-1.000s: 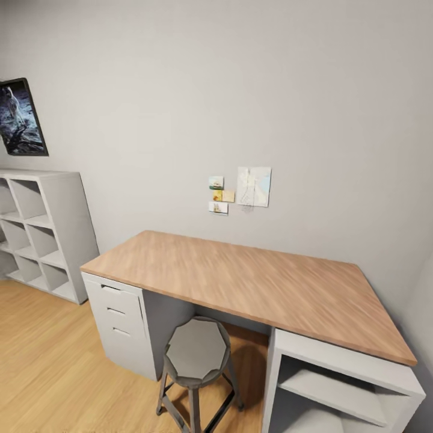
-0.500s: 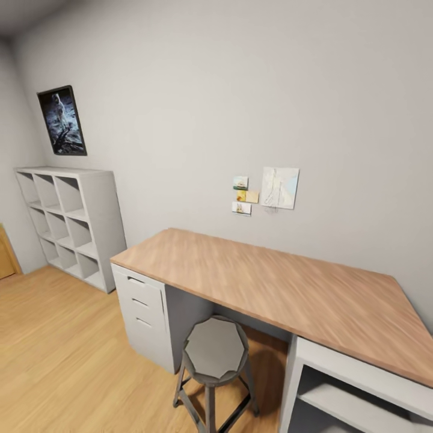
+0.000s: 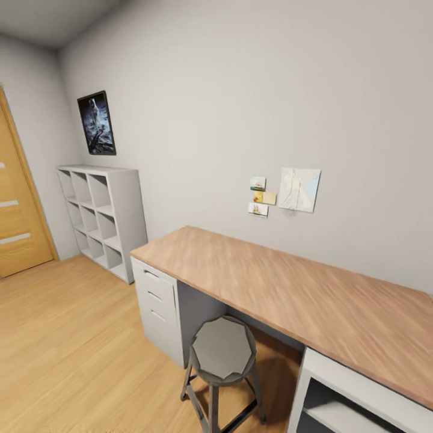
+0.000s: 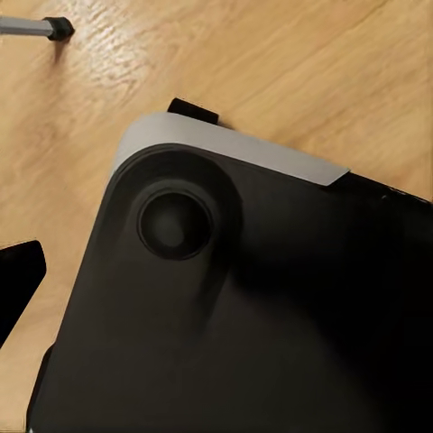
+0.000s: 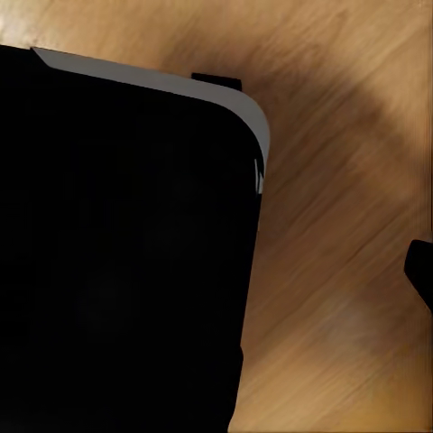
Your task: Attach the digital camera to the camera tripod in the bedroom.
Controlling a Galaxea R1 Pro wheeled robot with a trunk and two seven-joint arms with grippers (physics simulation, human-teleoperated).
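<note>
Resting on the light wood floor (image 4: pixel 271 72), one thin silver tripod leg (image 4: pixel 23 26) with a black foot, near the grey-rimmed corner of the robot's black base (image 4: pixel 271 316), not touching it. Hanging low over the same planks, the left gripper (image 4: pixel 13 289), one dark fingertip (image 4: pixel 20 271) at the picture's edge; open or closed, cannot tell. Likewise the right gripper (image 5: pixel 422 275) beside the base (image 5: pixel 117 253), a single dark fingertip (image 5: pixel 419 266) in sight, state impossible to judge.

Further out, in the head view, a bedroom with plain pale walls (image 3: pixel 240 90) and plank flooring (image 3: pixel 72 337). Standing against the far wall, a long wood-topped desk (image 3: pixel 288 288), bare on top, carried by white drawers (image 3: pixel 157 300) at one end and an open white shelf unit (image 3: pixel 343 409) at the other. Tucked partly under the desk, a grey round-seated stool (image 3: pixel 222 349) on dark legs. Pinned above the desk, four small cards (image 3: pixel 260 195) and a larger pale sheet (image 3: pixel 299 189). Left of the desk, white cube shelving (image 3: pixel 102 210), with a framed astronaut picture (image 3: pixel 96 123) above it. At the far left, a wooden door (image 3: pixel 15 204).
</note>
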